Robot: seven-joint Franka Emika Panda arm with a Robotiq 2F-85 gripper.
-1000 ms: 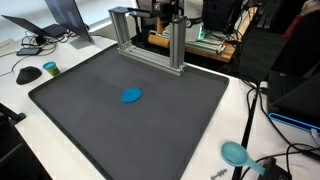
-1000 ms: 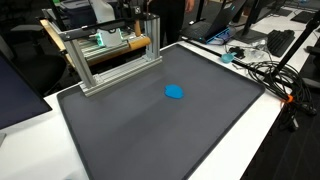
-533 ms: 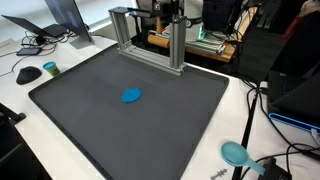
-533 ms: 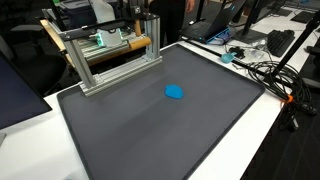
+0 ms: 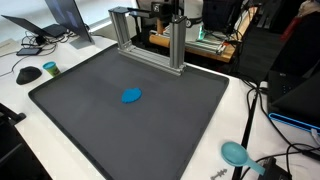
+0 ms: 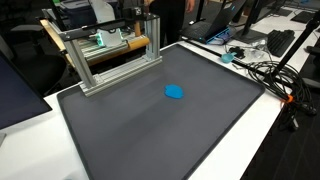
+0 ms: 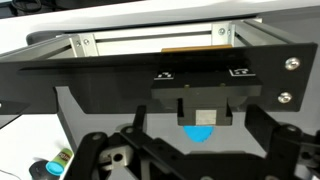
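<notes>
A small flat blue object (image 5: 131,96) (image 6: 175,91) lies alone near the middle of a dark grey mat (image 5: 100,135) (image 6: 180,145). In the wrist view the blue object (image 7: 199,134) shows low in the centre, its top edge hidden by a dark block with a grey square. My gripper (image 7: 195,160) is open: its black fingers (image 7: 100,152) stand far apart at the bottom of that view, with the dark block showing between them. It hangs well away from the blue object. I cannot make out the gripper in either exterior view.
An aluminium frame (image 5: 150,40) (image 6: 110,60) stands at the mat's far edge. A teal round thing (image 5: 234,152), a mouse (image 5: 28,74), a laptop (image 5: 62,20) and cables (image 6: 265,70) lie on the white table around the mat.
</notes>
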